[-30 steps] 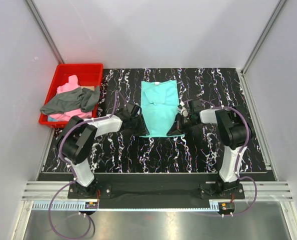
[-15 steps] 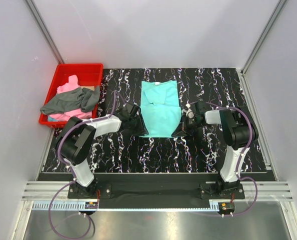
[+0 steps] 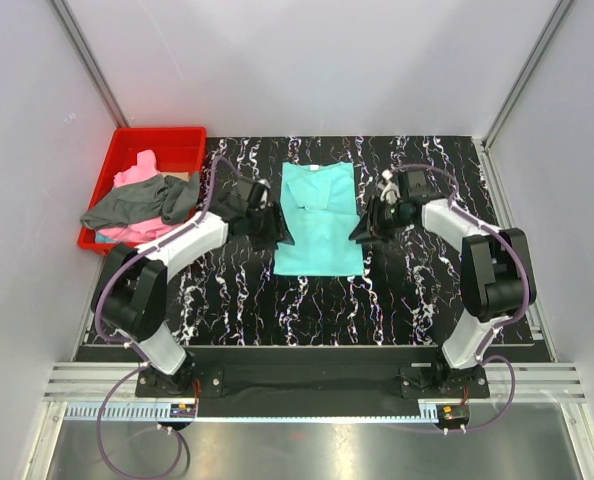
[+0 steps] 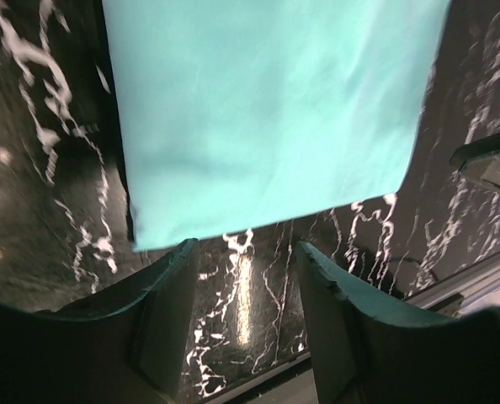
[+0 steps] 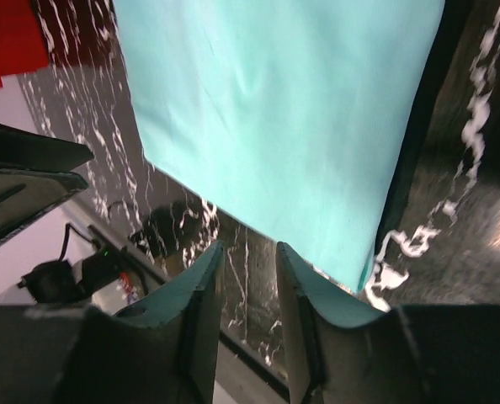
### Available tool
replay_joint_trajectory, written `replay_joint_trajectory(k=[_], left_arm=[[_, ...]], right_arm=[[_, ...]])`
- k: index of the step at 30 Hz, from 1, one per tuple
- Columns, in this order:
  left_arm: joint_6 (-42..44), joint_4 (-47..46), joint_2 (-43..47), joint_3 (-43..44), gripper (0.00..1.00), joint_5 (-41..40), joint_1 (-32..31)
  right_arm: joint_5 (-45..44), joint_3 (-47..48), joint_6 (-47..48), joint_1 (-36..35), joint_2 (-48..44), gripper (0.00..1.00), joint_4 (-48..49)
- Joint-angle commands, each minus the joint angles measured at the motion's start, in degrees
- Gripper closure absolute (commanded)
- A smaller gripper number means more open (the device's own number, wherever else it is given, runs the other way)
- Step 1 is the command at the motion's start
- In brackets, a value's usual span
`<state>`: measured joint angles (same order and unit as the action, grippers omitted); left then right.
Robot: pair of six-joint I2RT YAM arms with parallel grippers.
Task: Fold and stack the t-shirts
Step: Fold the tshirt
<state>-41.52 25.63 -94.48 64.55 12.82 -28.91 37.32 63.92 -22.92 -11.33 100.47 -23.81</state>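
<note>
Teal shirt (image 3: 319,220) judged partly folded. Left gripper (image 4: 246,249), right gripper (image 5: 248,247) flanked it, jaws apart, empty. Pink shirt (image 3: 137,175), grey shirt (image 3: 132,207) lay unfolded in red bin (image 3: 167,137) left of it; nothing stacked.

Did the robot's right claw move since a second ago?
Yes. The right claw went away from the near edge of the table, toward the back, and now sits farther up the right side of the teal t-shirt.

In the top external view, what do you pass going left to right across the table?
Red plastic bin → left gripper → teal cotton t-shirt partly folded → right gripper.
</note>
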Motion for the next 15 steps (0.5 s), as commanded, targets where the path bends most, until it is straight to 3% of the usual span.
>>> replay_joint_trajectory(k=[1, 6, 15], left_arm=[[6.1, -0.9, 2.3, 2.2, 0.45, 3.0, 4.6], [8.8, -8.6, -2.7, 3.7, 0.48, 11.2, 10.4], [4.7, -17.9, -14.3, 9.6, 0.49, 19.6, 13.9]], right_arm=[[-5.0, 6.1, 3.7, 0.8, 1.7, 0.63, -3.3], [-3.8, 15.4, 6.4, 1.7, 9.6, 0.85, -3.3], [-0.6, 26.6, 8.3, 3.9, 21.5, 0.86, -4.8]])
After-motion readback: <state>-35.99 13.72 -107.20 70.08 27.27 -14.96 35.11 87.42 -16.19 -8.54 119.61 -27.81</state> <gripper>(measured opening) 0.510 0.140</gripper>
